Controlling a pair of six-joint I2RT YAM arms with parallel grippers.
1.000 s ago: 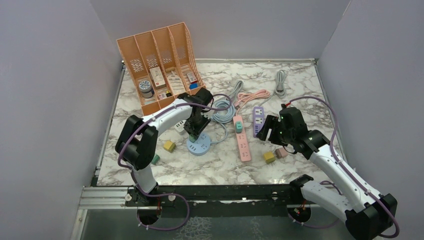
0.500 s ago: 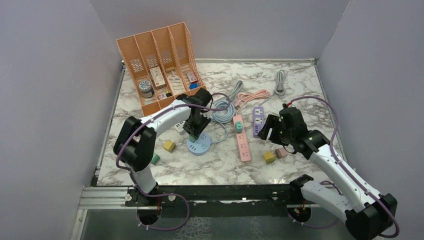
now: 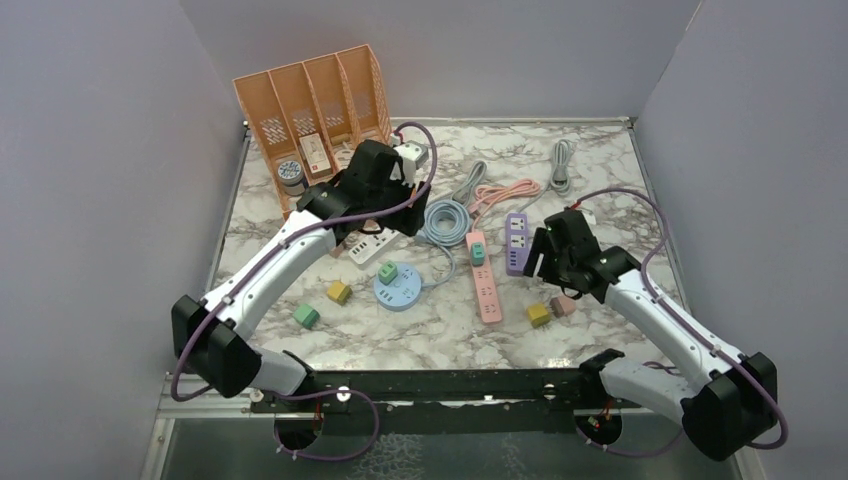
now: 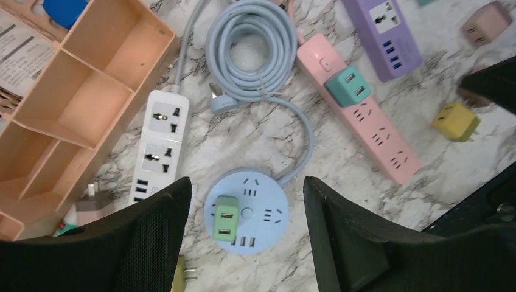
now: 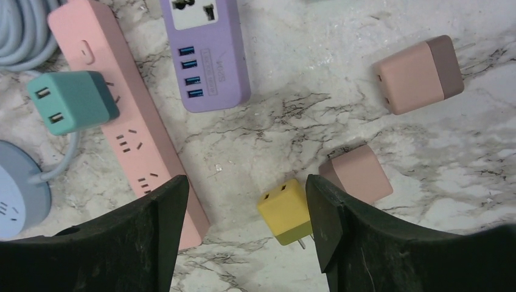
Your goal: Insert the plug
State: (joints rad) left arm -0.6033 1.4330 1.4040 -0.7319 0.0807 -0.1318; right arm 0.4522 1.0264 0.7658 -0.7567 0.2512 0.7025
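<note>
A light green plug sits in the round blue socket. My left gripper hangs open high above it, holding nothing. A teal plug sits in the pink power strip. My right gripper is open over the marble. A loose yellow plug lies on its side just inside the right finger, untouched.
Two pink plugs lie right of the yellow one. A purple strip, white strip, coiled blue cable and orange organizer stand behind. A yellow plug and green plug lie front left.
My left gripper opened, leaving the light green plug in the round socket, and rose back toward the organizer. The right gripper shifted slightly.
</note>
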